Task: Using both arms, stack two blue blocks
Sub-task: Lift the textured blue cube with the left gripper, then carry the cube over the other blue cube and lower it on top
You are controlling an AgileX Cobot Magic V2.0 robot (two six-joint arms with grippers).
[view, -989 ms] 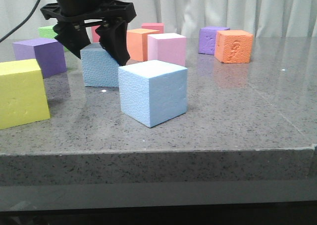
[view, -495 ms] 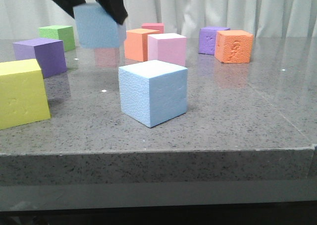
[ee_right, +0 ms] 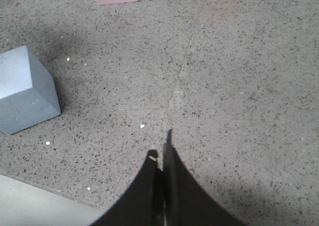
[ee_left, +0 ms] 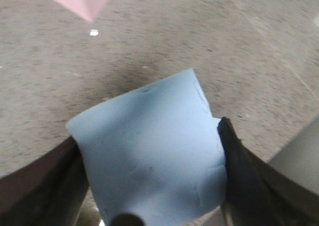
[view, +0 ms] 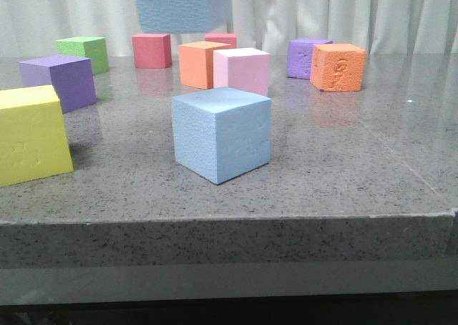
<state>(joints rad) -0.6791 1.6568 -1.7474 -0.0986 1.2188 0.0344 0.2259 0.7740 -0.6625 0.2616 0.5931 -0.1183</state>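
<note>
A bumpy light-blue block (view: 222, 134) stands on the table near the front, also seen in the right wrist view (ee_right: 26, 89). The smooth light-blue block (view: 182, 7) hangs high at the top edge of the front view, above and behind it. My left gripper (ee_left: 149, 161) is shut on this smooth block (ee_left: 149, 156), with a dark finger on each side; in the front view the gripper itself is almost wholly cut off. My right gripper (ee_right: 162, 154) is shut and empty, well above bare table to the right of the bumpy block. It does not show in the front view.
Other cubes on the table: yellow (view: 30, 134) at front left, purple (view: 59, 81), green (view: 84, 54), red (view: 152, 50), orange (view: 202, 64), pink (view: 242, 70), a second purple (view: 308, 57) and a second orange (view: 338, 66) at the back. The table's front edge (view: 229, 221) is close.
My left gripper has lifted the smooth blue block off the table, up and to the right, to the top of the front view. The bumpy block has not moved.
</note>
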